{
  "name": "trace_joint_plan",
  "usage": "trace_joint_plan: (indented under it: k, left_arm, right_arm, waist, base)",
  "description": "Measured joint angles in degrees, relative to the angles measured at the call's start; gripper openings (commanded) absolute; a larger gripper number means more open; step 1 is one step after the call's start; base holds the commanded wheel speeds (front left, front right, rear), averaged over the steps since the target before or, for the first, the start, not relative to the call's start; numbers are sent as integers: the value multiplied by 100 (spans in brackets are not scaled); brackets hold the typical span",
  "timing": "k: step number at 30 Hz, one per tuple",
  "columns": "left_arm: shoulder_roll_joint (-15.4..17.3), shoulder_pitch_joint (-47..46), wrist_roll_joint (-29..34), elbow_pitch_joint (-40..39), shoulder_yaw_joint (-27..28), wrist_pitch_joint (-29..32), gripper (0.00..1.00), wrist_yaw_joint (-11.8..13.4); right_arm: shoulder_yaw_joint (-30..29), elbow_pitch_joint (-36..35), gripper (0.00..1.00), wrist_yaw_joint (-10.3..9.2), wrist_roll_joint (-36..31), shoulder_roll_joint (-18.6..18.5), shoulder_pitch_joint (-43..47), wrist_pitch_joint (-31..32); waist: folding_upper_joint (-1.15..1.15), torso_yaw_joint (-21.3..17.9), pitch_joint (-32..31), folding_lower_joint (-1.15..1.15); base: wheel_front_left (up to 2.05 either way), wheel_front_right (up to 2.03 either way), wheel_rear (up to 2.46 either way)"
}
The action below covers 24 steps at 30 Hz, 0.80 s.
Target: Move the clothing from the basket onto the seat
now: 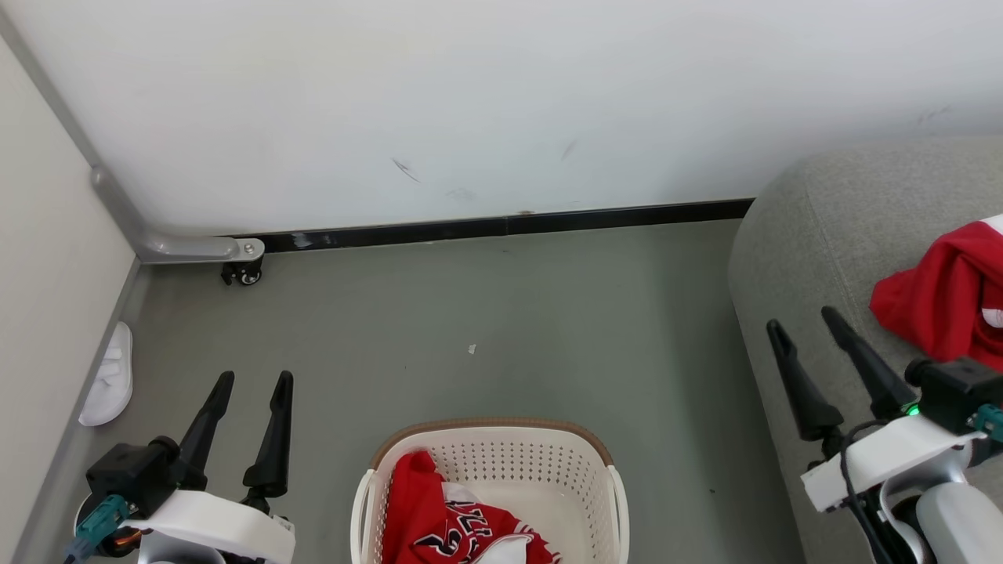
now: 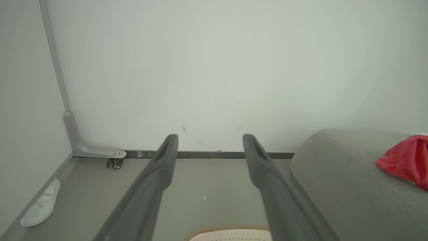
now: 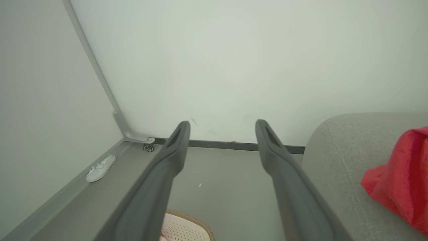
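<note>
The left claw [image 1: 256,378] hangs spread and empty. To its right, 1 red jersey [image 1: 450,521] lies crumpled in the basket [image 1: 494,428]. It looks soft, light and floppy, so pinch a raised fold. The right claw [image 1: 802,319], also spread, hovers at the seat [image 1: 807,235], with 1 red garment [image 1: 944,301] just to its right.

Here's the left gripper [image 1: 256,377]: two long matte-black fingers tapering to blunt tips, set on a black block and a white wrist shell, with a teal plug [image 1: 98,517] alongside. The right gripper [image 1: 802,319] matches, adding a green light [image 1: 911,410], a looping black cable [image 1: 844,464] and possibly a silver-grey forearm [image 1: 956,525].
</note>
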Motion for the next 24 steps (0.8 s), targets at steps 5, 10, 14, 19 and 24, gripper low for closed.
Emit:
trace_joint_plan:
  k: [5,10,14,19,24]
  left_arm:
    - [-65,24,60,-86,134,0,100,-27]
    - [-182,66,162,-130,249,0,100,-54]
    - [-212,137,316,-149,341,0,100,-91]
    - [-272,137,412,-157,476,0,100,-143]
    - [-354,137,509,-167,565,0,100,-153]
  right_arm:
    - [-155,-235,100,-1,-148,147,267,0]
    - [-181,-350,100,-1,-208,359,360,0]
    - [-196,-435,100,0,-252,445,536,0]
    - [-274,-541,100,-1,-314,517,551,0]
    - [-296,-598,100,-1,-364,560,567,-1]
  waist:
    - [0,51,-3,0]
    - [0,44,46,0]
    - [0,34,80,0]
    - [0,24,107,0]
    - [0,21,114,0]
  base:
    - [0,0,0]
    - [0,0,0]
    - [0,0,0]
    - [0,0,0]
    - [0,0,0]
